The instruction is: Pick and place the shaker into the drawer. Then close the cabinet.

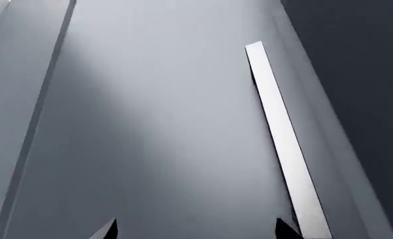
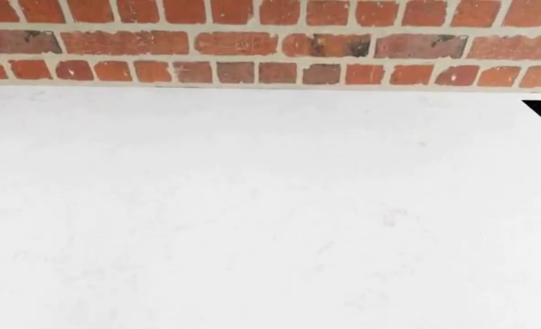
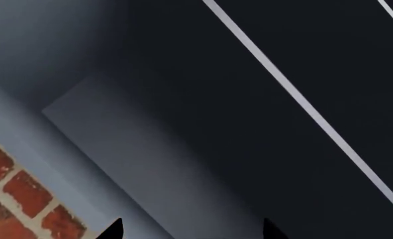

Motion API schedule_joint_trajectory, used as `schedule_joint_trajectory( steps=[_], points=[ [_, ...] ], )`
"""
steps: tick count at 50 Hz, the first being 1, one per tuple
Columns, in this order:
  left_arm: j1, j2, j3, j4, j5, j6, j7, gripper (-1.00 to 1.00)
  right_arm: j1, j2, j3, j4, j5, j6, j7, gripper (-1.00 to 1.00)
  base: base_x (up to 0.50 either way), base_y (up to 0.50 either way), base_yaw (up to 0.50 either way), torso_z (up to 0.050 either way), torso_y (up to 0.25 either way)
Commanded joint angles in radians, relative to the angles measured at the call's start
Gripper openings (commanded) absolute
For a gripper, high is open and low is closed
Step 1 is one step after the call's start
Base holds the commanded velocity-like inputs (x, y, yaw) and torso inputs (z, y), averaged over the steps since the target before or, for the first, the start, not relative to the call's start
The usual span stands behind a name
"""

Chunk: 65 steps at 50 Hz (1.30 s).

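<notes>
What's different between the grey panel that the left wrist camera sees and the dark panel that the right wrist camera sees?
The grey cabinet front is pale slate, while the dark panel is nearly black. The grey cabinet front carries one broad bar handle; the dark panel carries two thin pale strips. Both are flat and smooth.

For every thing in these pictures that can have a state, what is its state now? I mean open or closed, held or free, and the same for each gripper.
Left gripper: open, holds nothing, tips apart before a grey front.
Right gripper: open, holds nothing.
Cabinet front: flat grey panel; open or closed, cannot tell.
Bar handle: on the panel, not gripped.
Countertop: white; no arm shows over it.
Shaker: not in view.
</notes>
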Motion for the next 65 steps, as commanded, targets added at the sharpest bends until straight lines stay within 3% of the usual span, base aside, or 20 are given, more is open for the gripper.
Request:
schedule_joint_trajectory(
  steps=[1,6,8,9,14,19,24,28,32,34,40,41,42,53,62,64,65],
  points=[
    [-0.407,0.124,0.012,-0.152,-0.002,0.123,0.033,1.0,0.006,-0.01,0.018,0.001,0.0,0.017,-0.001,1.0,0.0,0.0,0.0,0.0,0.0],
    [-0.679,0.279,0.038,-0.514,-0.013,0.395,0.149,1.0,0.003,-0.006,0.037,-0.014,0.005,0.032,-0.004,1.0,0.0,0.0,0.0,0.0,0.0],
    [-0.688,0.389,-0.097,-0.524,0.016,0.37,0.249,1.0,0.0,-0.004,0.046,-0.018,0.006,0.037,-0.003,1.0,0.0,0.0,0.0,0.0,0.0],
    [-0.688,0.422,-0.128,-0.522,-0.041,0.331,0.268,1.0,-0.002,-0.003,0.051,-0.019,0.006,0.039,-0.001,1.0,0.0,0.0,0.0,0.0,0.0],
    [-0.688,0.518,-0.134,-0.618,-0.353,0.258,0.289,1.0,-0.023,0.002,0.081,-0.051,0.006,0.065,0.007,1.0,0.0,0.0,0.0,0.0,0.0],
    [-0.688,0.52,0.103,-0.825,-0.558,0.369,0.315,1.0,-0.064,0.006,0.12,-0.104,0.006,0.11,0.015,1.0,0.0,0.0,0.0,0.0,0.004],
    [-0.688,0.52,0.445,-1.049,-0.642,0.551,0.359,1.0,-0.122,0.015,0.155,-0.173,0.007,0.165,0.017,1.0,0.0,0.0,0.0,0.0,0.002],
    [-0.688,0.52,0.675,-1.116,-0.763,0.676,0.326,1.0,-0.161,0.053,0.172,-0.273,0.001,0.261,0.0,1.0,0.0,0.0,0.0,0.0,0.0],
    [-0.688,0.52,0.675,-1.116,-0.763,0.676,0.326,1.0,-0.205,0.109,0.198,-0.396,-0.013,0.385,-0.017,1.0,0.0,0.0,0.0,0.0,0.0],
    [-0.688,0.52,0.675,-1.116,-0.763,0.676,0.326,1.0,-0.253,0.126,0.22,-0.427,-0.112,0.401,-0.098,1.0,0.0,0.0,0.0,0.0,0.0],
    [-0.688,0.52,0.675,-1.116,-0.763,0.676,0.326,1.0,-0.313,0.084,0.19,-0.381,-1.012,0.397,-0.985,1.0,0.0,0.0,0.0,0.0,0.0],
    [-0.688,0.52,0.675,-1.116,-0.763,0.676,0.326,1.0,-0.316,0.1,0.198,-0.382,-1.162,0.399,-1.062,1.0,0.0,0.0,0.0,0.0,0.0],
    [-0.688,0.52,0.675,-1.116,-0.763,0.676,0.326,1.0,-0.331,0.123,0.213,-0.393,-1.228,0.4,-1.063,1.0,0.0,0.0,0.0,0.0,0.0],
    [-0.688,0.52,0.675,-1.116,-0.763,0.676,0.326,1.0,-0.597,0.273,0.44,-0.529,-1.162,0.401,-1.063,1.0,0.0,0.0,0.0,0.0,0.0],
    [-0.688,0.52,0.675,-1.116,-0.763,0.676,0.326,1.0,-0.55,0.194,0.377,-0.506,-1.188,0.401,-1.063,1.0,0.0,0.0,0.0,0.0,0.0],
    [-0.687,0.52,0.975,-1.104,-1.063,0.976,0.082,1.0,-0.505,0.149,0.33,-0.487,-1.198,0.401,-1.063,1.0,0.0,0.0,0.0,0.0,0.0],
    [-0.676,0.52,1.125,-1.146,-1.213,1.094,0.057,1.0,-0.484,0.123,0.302,-0.476,-1.208,0.401,-1.063,1.0,0.0,0.0,0.0,0.0,0.0]
  ],
)
